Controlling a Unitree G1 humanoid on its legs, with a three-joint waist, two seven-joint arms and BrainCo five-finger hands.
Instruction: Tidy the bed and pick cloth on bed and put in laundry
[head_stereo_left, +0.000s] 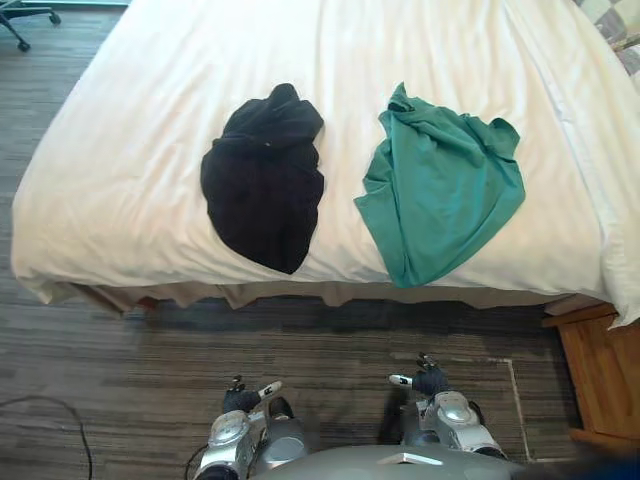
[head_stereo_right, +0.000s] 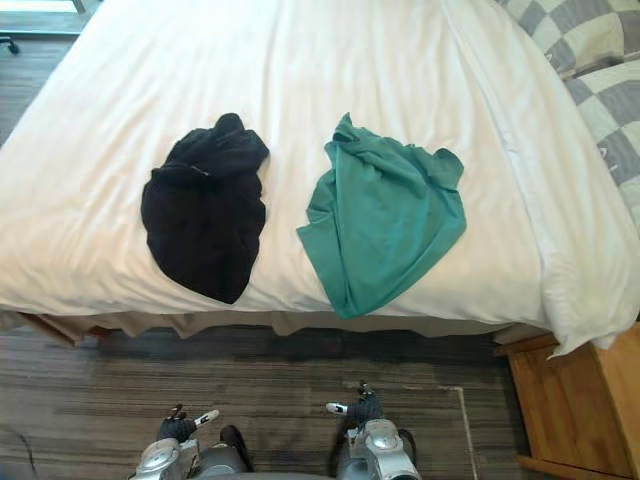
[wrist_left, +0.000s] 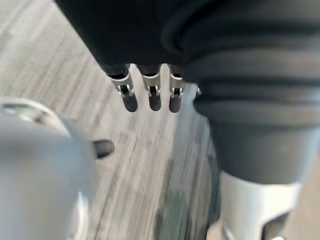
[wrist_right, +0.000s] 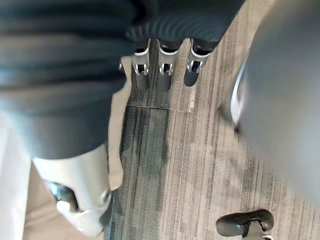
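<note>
So the bed (head_stereo_left: 150, 120) has a white cover on it and two bits of laundry lying near its near edge. The black cloth (head_stereo_left: 264, 180) is on the left, bunched at its far end and spread flatter toward the near side. The green cloth (head_stereo_left: 440, 185) is on the right, just beside it but not touching, with its near corner almost at the edge of the mattress. Neither one is being held.

Both arms hang low over the striped grey floor (head_stereo_left: 120, 380) in front of the bed, well apart from the clothes. The left robot hand (head_stereo_left: 243, 399) has its fingers (wrist_left: 154, 97) straight and loose (thumb off to one side), with nothing in them. Same deal with the right robot hand (head_stereo_left: 428, 381): fingers (wrist_right: 165, 75) relaxed and pointing at the floor, empty.

There's a wooden nightstand (head_stereo_left: 605, 375) at the near right and a checked cover (head_stereo_right: 590, 60) at the far right corner.
</note>
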